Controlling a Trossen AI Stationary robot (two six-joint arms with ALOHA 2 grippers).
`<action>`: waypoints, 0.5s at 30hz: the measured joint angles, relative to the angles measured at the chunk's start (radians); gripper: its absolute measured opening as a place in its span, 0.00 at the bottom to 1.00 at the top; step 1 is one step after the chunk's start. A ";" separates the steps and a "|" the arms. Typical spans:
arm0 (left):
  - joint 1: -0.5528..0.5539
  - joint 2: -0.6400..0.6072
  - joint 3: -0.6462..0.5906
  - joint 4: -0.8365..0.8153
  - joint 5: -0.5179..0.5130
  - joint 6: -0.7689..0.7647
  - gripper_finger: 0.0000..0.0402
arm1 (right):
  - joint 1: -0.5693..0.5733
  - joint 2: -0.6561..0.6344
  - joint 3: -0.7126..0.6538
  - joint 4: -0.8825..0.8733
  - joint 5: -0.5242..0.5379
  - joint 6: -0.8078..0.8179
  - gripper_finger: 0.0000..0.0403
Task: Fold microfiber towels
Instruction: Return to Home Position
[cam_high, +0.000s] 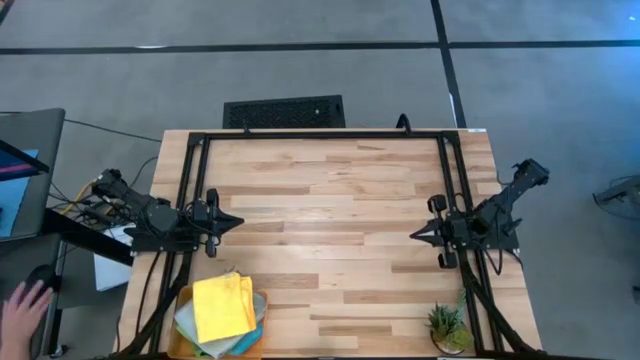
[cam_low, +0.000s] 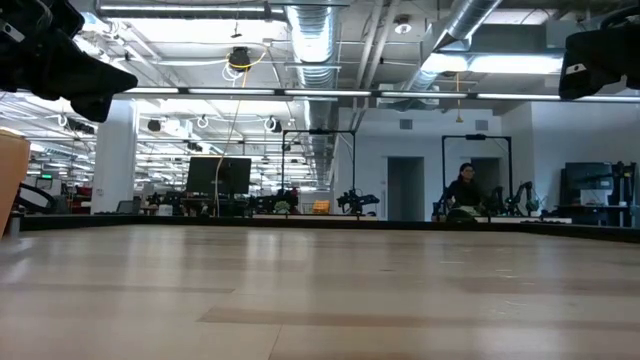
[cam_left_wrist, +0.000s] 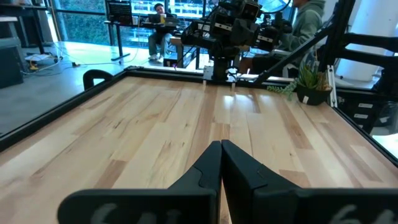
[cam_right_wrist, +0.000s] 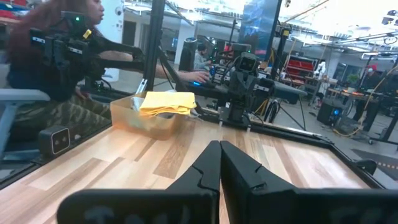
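Yellow, the top microfiber towel (cam_high: 222, 305) lies folded on a pile of other cloths (cam_high: 192, 322) in the orange tray (cam_high: 186, 294), at a corner of the wooden table (cam_high: 330, 200) beside the left arm. The left gripper (cam_high: 236, 222) and right gripper (cam_high: 415, 234) face each other from opposite table edges, well apart, each with fingers pressed together, holding nothing.

A: Entry one, folded yellow microfiber towel (cam_high: 223, 307): what sits beneath?
B: Light grey cloth (cam_high: 186, 321) and teal blue cloth (cam_high: 240, 343), edges only, the rest covered. Any further layer cannot be told.
A: Entry two, flat orange rectangular tray (cam_low: 10, 185)?
B: Low view: a sliver, cut by the left edge. Entry three, person's hand (cam_high: 22, 305): cropped at the high view's corner.
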 joint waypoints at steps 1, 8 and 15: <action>0.000 0.000 0.000 0.000 0.000 0.000 0.00 | 0.000 0.000 0.000 0.000 0.000 0.000 0.08; 0.000 0.000 0.000 0.000 0.000 0.000 0.00 | 0.000 0.000 0.000 0.000 0.000 0.000 0.08; 0.000 0.000 0.000 0.000 0.000 0.000 0.00 | 0.000 0.000 0.000 0.000 0.000 0.000 0.08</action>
